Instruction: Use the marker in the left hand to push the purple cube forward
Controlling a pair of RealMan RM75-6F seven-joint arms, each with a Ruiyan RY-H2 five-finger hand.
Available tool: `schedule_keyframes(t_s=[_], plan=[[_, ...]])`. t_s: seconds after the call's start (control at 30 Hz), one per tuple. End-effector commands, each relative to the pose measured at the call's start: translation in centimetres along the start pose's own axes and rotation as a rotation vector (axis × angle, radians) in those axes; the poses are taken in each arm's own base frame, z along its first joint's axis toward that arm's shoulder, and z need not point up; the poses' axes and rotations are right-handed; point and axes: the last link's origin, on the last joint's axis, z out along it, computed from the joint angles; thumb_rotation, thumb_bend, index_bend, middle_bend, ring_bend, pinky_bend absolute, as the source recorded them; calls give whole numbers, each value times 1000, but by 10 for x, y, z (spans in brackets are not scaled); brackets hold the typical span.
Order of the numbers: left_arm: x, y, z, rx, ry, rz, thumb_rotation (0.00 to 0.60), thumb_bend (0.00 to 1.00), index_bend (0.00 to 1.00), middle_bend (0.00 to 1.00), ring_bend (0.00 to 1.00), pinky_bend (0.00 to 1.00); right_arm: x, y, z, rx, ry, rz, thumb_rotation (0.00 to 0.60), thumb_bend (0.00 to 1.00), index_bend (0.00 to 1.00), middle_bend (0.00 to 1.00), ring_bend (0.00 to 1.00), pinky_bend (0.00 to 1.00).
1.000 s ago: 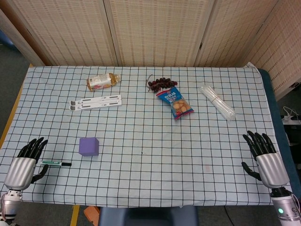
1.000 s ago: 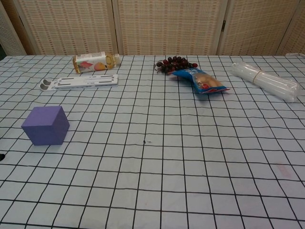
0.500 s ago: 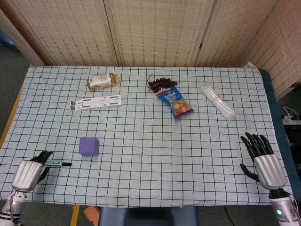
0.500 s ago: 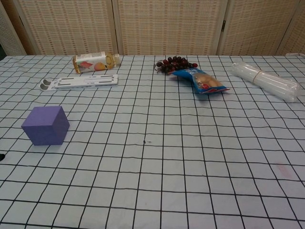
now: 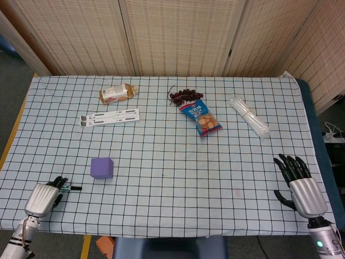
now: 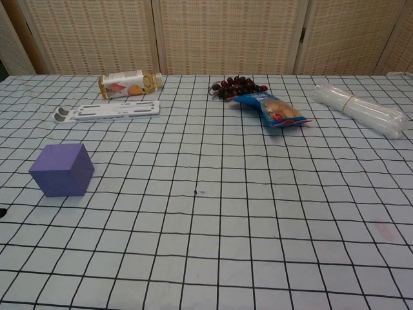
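Observation:
The purple cube (image 5: 102, 168) (image 6: 62, 169) sits on the checked cloth at the near left. Left of it lies the marker (image 5: 74, 188), its black tip pointing toward the cube with a gap between them. My left hand (image 5: 44, 196) is at the table's near left corner, fingers curled down over the marker's rear end and covering most of it. In the chest view only the marker's tip (image 6: 2, 212) shows at the left edge. My right hand (image 5: 299, 185) hovers at the near right corner with fingers spread, holding nothing.
At the back lie a small bottle (image 5: 118, 93) on its side, a white folding stand (image 5: 109, 117), dark grapes (image 5: 183, 96), a blue snack bag (image 5: 200, 117) and a clear plastic sleeve (image 5: 249, 117). Woven screens stand behind the table (image 5: 161, 205).
My left hand has come down to the table and its fingers have curled over the marker's rear end. The right hand slid slightly nearer. Cube and marker have not moved.

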Motion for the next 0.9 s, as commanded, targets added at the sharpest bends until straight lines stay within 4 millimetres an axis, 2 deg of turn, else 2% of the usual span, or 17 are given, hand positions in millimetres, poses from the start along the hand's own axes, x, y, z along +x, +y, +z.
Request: schedule_keyframes(t_s=[0.03, 0.17, 0.9], plan=[[-3, 0, 4, -11, 4, 31, 600, 389, 314, 323, 621, 933, 0, 0, 0, 0, -6, 0, 600, 185, 0, 0, 0, 0], [-7, -1, 7, -19, 10, 86, 600, 386, 353, 356, 626, 934, -1, 0, 0, -1, -19, 5, 600, 185, 0, 0, 0, 0], [-19, -7, 16, -18, -21, 90, 600, 404, 481, 477, 642, 938, -3, -2, -1, -3, -46, 2, 600, 185, 0, 0, 0, 0]])
